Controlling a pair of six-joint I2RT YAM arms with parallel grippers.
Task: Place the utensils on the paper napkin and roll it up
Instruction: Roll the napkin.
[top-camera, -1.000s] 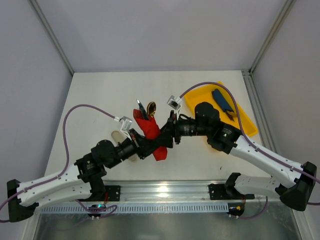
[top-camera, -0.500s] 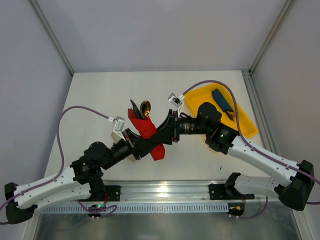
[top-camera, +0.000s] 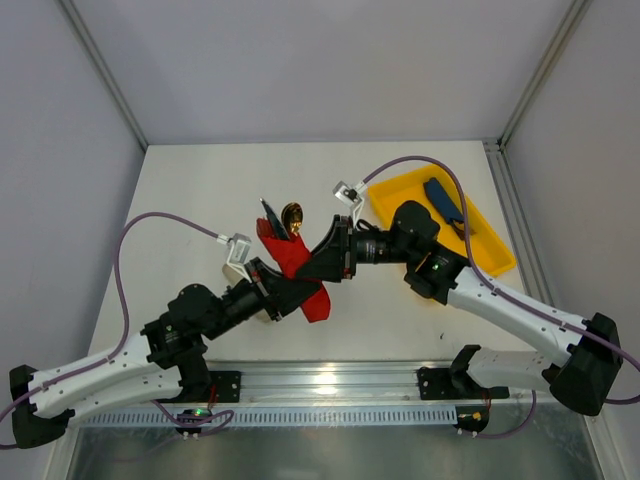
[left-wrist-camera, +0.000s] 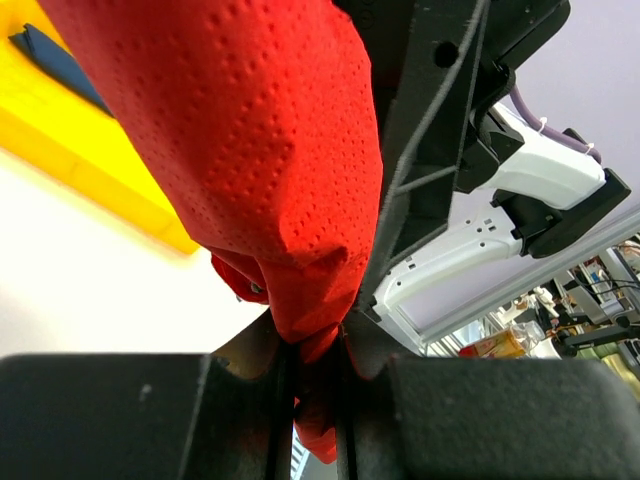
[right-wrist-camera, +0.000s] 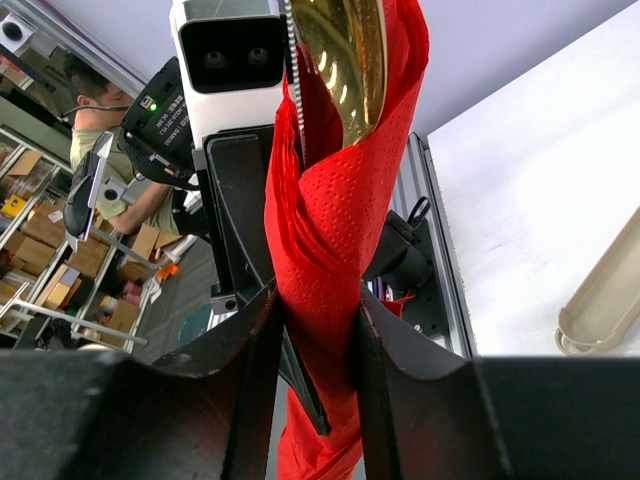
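Jaws of my left gripper (left-wrist-camera: 315, 385) pinched the rolled paper napkin's (top-camera: 291, 256) lower end; my right gripper (right-wrist-camera: 318, 330) clamped its middle. Spoon (right-wrist-camera: 350, 50) and knife (top-camera: 267, 212) poked out beyond. Behind my right gripper, a yellow tray (top-camera: 492, 248) sat on the pale table (top-camera: 200, 190).

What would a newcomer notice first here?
The bright red paper napkin, wrapped around a gold spoon and a knife that poke from its far end, is pinched by the left gripper and right gripper over mid-table. At right sits a yellow tray holding a dark-blue item.
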